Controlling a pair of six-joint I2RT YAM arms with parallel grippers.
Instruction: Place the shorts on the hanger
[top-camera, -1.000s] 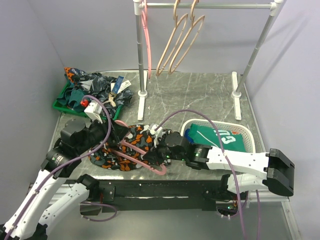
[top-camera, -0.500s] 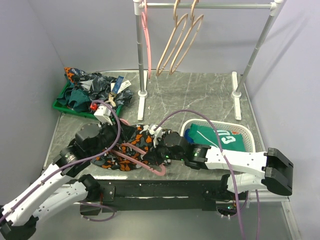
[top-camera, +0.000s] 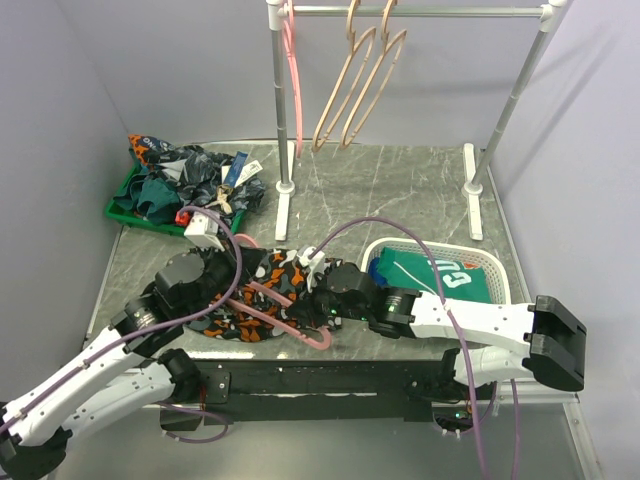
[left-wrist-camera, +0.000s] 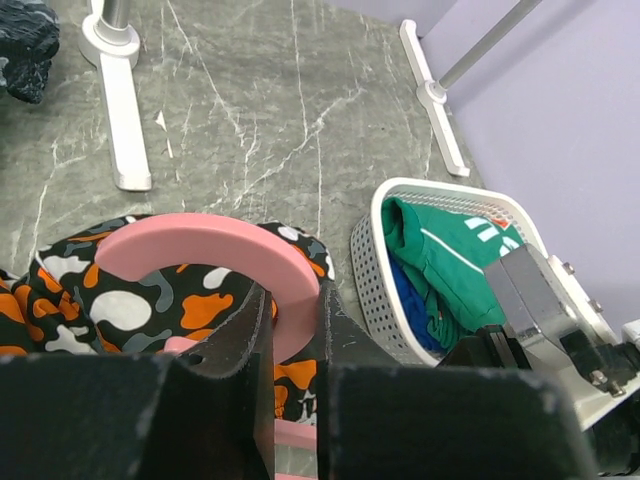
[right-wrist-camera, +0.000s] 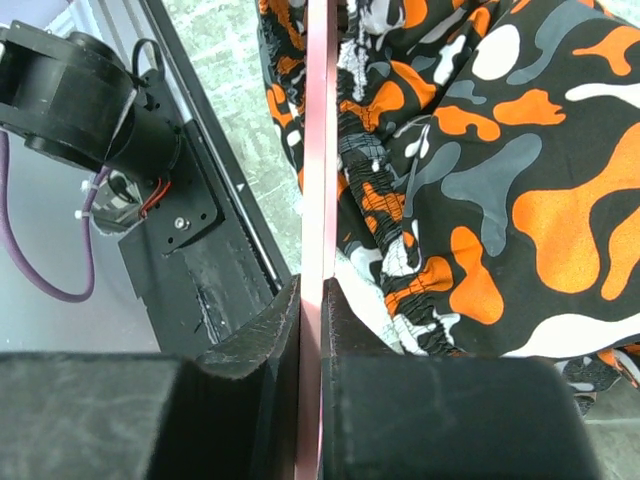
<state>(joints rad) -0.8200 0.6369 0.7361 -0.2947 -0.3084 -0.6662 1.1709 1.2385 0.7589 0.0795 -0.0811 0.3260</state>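
Lavender walls (top-camera: 180, 70) close in the cell on the left, back and right. The grey marble-look table (top-camera: 400, 190) with white veins fills the floor of the view, with a black base plate along its 6 o'clock edge. A white clothes rail (top-camera: 420, 11) stands at 12 o'clock on two flat feet and carries beige hangers (top-camera: 345, 100) plus one pink one. A green tray (top-camera: 120, 205) of dark teal clothes (top-camera: 180, 180) sits at 10 o'clock. A white basket (top-camera: 500, 265) with the green jersey (top-camera: 440, 275) sits at 4 o'clock. The shorts (top-camera: 235, 320) lie crumpled on the table at 7 o'clock, near the front edge. The hanger (top-camera: 290, 322) is held up above them, hook end toward 11 o'clock. The left gripper (left-wrist-camera: 295, 330) is clamped tight on the hanger's curved hook, over the shorts. The right gripper (right-wrist-camera: 312, 300) is pinched nearly closed on the thin pink bar, with the shorts' fabric just beside its fingers (right-wrist-camera: 355, 330).
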